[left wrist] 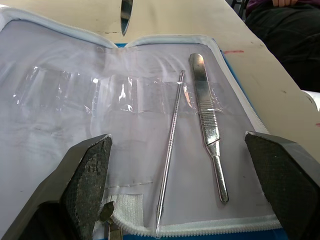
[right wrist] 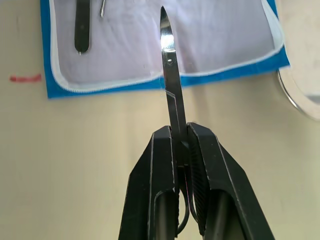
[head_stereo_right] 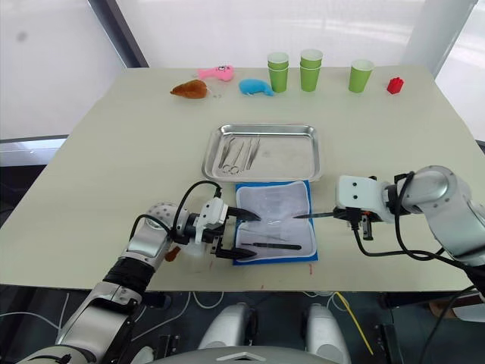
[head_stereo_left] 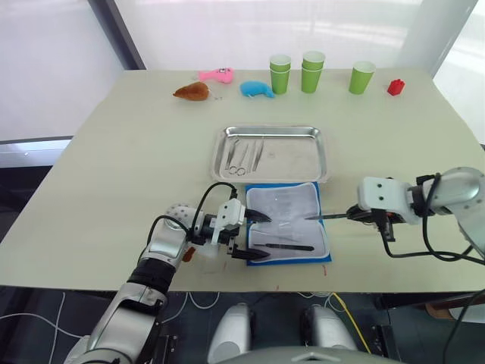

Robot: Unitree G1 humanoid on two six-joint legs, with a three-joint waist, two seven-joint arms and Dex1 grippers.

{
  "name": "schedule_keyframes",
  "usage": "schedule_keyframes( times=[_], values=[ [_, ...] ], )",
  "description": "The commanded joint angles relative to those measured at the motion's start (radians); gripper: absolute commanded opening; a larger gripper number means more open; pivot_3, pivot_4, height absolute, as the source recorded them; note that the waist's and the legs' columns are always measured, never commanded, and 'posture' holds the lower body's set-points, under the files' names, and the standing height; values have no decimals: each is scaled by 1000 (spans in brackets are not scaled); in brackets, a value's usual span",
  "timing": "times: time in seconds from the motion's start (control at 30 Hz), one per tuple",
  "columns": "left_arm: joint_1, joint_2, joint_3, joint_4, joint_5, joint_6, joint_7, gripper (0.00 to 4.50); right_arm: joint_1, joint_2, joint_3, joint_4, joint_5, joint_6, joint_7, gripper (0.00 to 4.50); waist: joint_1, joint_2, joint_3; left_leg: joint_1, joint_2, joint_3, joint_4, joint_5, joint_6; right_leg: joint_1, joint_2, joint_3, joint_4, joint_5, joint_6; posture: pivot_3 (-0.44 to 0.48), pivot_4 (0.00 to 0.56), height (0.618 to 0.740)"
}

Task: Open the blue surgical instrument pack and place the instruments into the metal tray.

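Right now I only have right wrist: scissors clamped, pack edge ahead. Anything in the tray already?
Observer: Yes. The metal tray, beyond the pack, holds several instruments, all in its left half.
Operator: What's left in the pack?
Observer: Two: a thin probe and a flat-handled tool, side by side on the blue surgical instrument pack lining.
Operator: Left arm in my way?
Observer: Probably not. The left gripper is open at the pack's left edge, across the pack from your scissors.
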State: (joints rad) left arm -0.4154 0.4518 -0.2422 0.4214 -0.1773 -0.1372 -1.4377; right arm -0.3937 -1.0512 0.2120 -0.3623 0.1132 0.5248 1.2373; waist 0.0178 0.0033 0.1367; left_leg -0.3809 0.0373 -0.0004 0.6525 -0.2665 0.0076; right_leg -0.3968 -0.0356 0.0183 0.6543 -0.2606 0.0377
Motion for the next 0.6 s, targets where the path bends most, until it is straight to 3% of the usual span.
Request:
schedule_keyframes(
  times=[0.03,0.4,0.6],
  values=[
    [51,-16,-68,103,66,36,18,4500,23,-30,-110,-5,47,-10,-2,31,-1,0,0,0,0,0,0,0,0,0,0,0,0,0,0,0,150,740],
    [44,-18,-70,112,67,36,13,4500,9,173,-249,22,201,116,-197,31,0,1,0,0,0,0,0,0,0,0,0,0,0,1,1,0,150,740],
    [44,-15,-71,113,67,36,9,4500,-112,404,-242,22,241,312,-453,31,-3,4,-2,0,0,-1,0,0,0,0,1,2,1,1,0,0,150,740]
  ],
)
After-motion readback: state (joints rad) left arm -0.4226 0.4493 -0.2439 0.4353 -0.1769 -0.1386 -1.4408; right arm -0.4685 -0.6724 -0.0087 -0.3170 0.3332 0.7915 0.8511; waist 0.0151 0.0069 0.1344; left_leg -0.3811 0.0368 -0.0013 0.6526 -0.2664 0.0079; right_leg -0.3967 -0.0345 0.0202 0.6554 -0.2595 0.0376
